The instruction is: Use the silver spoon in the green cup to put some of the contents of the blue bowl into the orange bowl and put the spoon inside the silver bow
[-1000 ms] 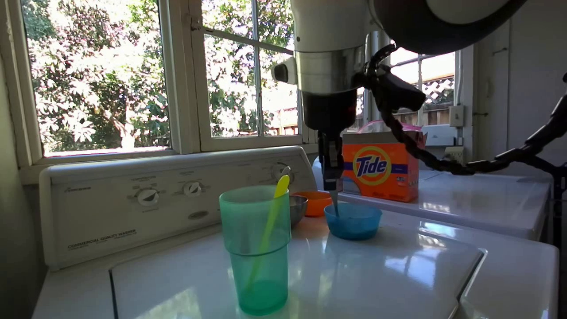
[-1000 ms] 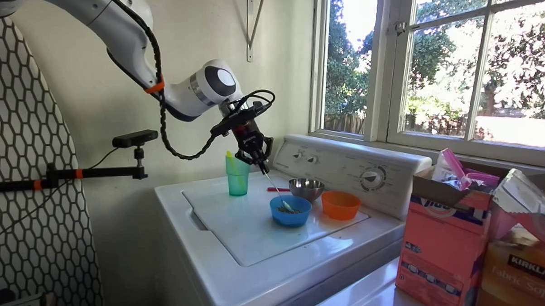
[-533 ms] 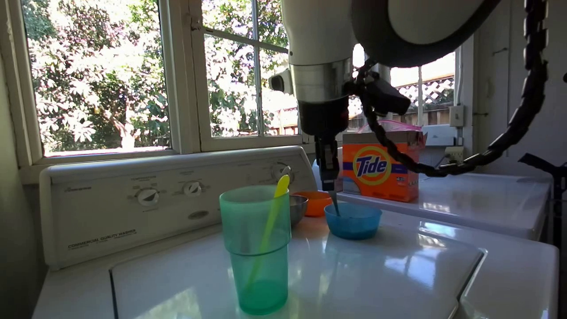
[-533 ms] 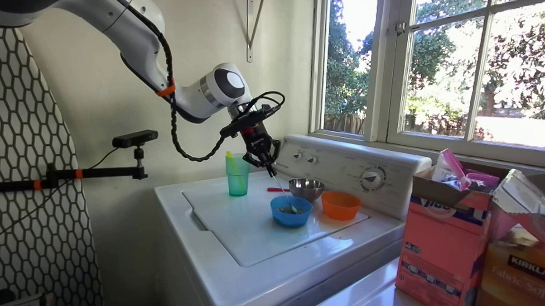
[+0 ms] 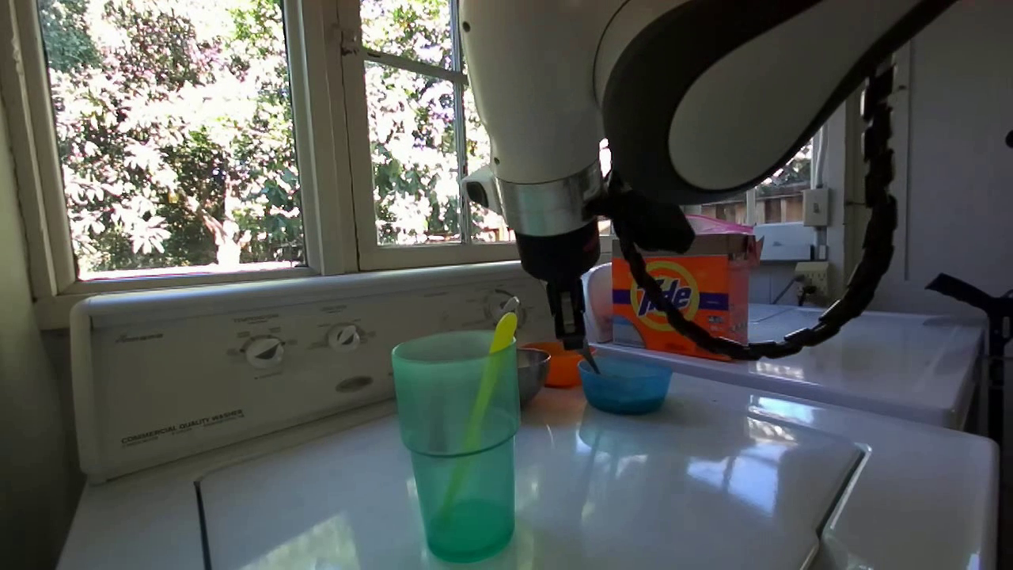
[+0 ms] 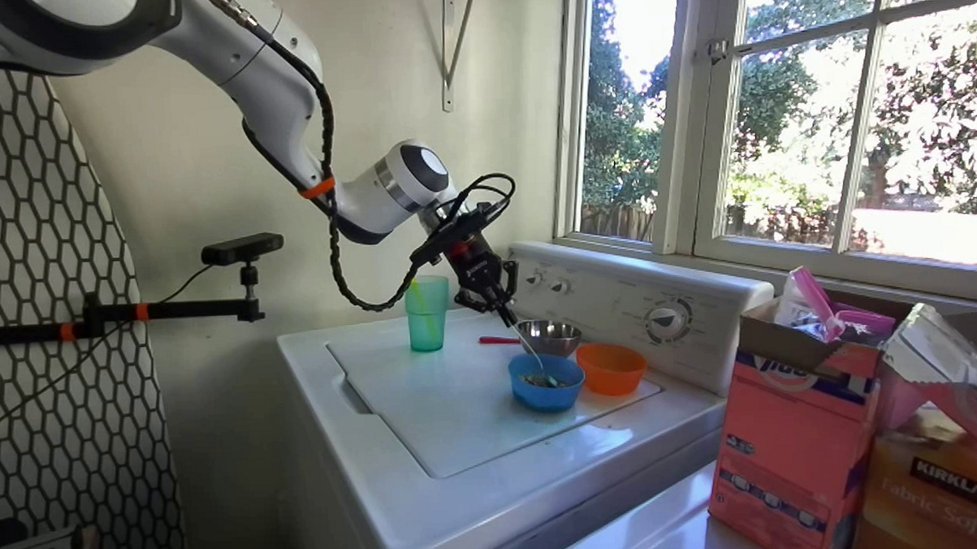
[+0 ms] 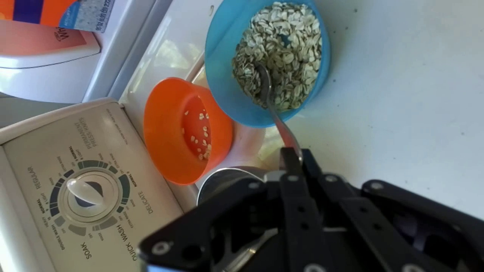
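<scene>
Near the wrist view's top, your silver spoon point(image 7: 280, 124) dips into oats point(image 7: 298, 64) in the blue bowl point(image 7: 224, 81), its handle slanting down-right to the fingers point(image 7: 290, 162), pinched around it; the orange bowl point(image 7: 163, 128), likely your next target, lies lower left of the blue.

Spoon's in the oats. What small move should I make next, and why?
I'd likely ease the silver spoon straight up, head level. The pincer grips it, its head lies among the rolled oats in the blue bowl, and the orange bowl shows only scattered flakes. How full the head is, I can't tell.
</scene>
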### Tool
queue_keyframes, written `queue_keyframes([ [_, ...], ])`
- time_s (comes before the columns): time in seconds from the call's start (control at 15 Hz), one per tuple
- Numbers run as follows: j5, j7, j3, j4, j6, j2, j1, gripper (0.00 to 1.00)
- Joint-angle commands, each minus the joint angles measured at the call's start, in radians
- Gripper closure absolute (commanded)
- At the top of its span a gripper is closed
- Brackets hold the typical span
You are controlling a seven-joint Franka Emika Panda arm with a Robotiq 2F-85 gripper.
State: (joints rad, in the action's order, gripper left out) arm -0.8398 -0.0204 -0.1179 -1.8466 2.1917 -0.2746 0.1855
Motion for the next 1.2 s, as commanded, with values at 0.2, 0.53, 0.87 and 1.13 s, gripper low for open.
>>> queue_keyframes([
  [0.2, -0.151, 0.242, 0.010, -0.012, -0.056, -0.037, 0.059, 0.99],
  [0.53, -0.227, 0.414, 0.000, -0.031, -0.149, -0.035, 0.098, 0.99],
  [0.87, -0.263, 0.526, -0.015, -0.016, -0.265, -0.045, 0.124, 0.99],
  [1.13, -0.283, 0.576, -0.027, -0.006, -0.322, -0.049, 0.134, 0.99],
])
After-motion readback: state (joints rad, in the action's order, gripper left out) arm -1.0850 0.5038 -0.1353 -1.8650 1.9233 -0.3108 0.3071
